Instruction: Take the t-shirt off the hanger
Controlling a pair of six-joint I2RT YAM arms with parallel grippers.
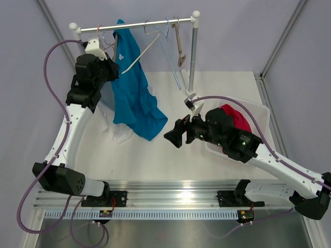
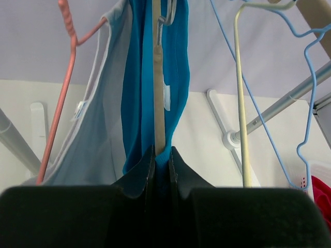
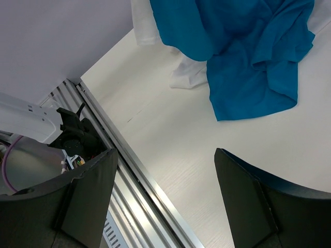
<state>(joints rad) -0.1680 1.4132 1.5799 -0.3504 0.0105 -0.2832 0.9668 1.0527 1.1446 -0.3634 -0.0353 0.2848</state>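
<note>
A blue t-shirt (image 1: 132,93) hangs from the rack, and its lower part is heaped on the table. In the left wrist view a tan hanger (image 2: 159,93) runs down the middle of the t-shirt (image 2: 137,88). My left gripper (image 2: 162,150) is shut on the blue fabric right at the hanger's lower end, up by the rail (image 1: 115,70). My right gripper (image 1: 173,135) hovers open over the table, just right of the shirt's hem (image 3: 248,62), with nothing between its fingers (image 3: 165,155).
The rack's rail (image 1: 134,25) and post (image 1: 194,51) carry a pink hanger (image 2: 67,77), a cream hanger (image 2: 240,103) and a blue wire hanger (image 2: 305,103). A white garment (image 1: 121,135) hangs beside the shirt. A white bin (image 1: 261,111) with red cloth (image 1: 238,116) stands at the right.
</note>
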